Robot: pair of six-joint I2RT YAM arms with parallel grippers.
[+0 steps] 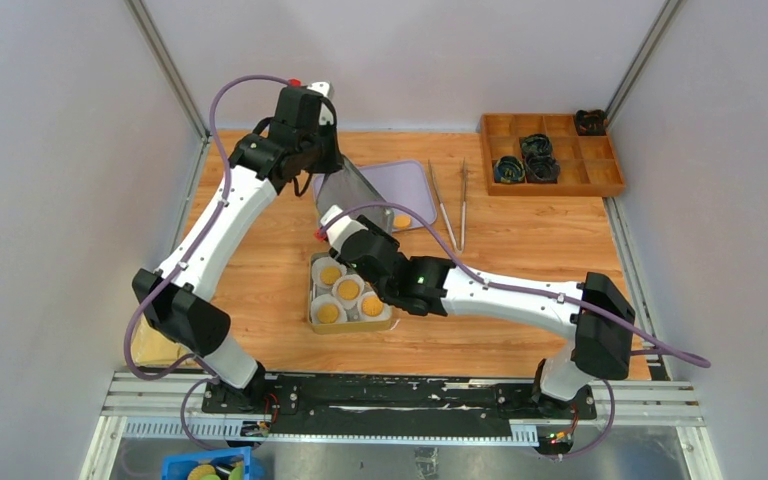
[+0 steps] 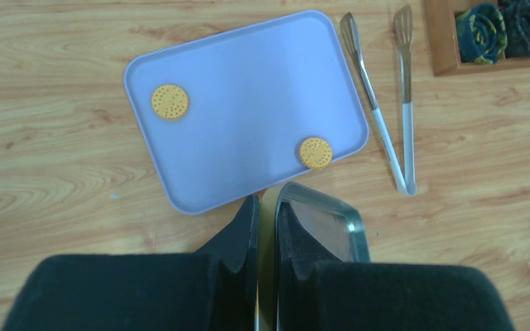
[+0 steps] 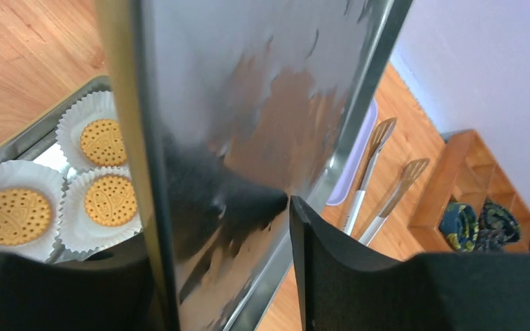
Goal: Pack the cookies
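Observation:
A silver tin (image 1: 313, 322) on the wooden table holds several cookies (image 1: 348, 289) in white paper liners; three show in the right wrist view (image 3: 110, 200). Two more cookies (image 2: 170, 101) (image 2: 315, 152) lie on a lavender tray (image 2: 248, 89); only one shows from above (image 1: 401, 220). The tin's lid (image 1: 355, 190) hangs tilted above the tray's near edge. My left gripper (image 2: 266, 200) is shut on the lid's rim (image 2: 331, 231). My right gripper (image 3: 283, 203) pinches the lid's lower part (image 3: 248, 89); one finger is hidden behind it.
Metal tongs (image 1: 450, 205) lie right of the tray. A wooden compartment box (image 1: 550, 155) with dark bundles stands at the back right. A blue bin (image 1: 205, 468) sits below the table's near edge. Grey walls close in both sides.

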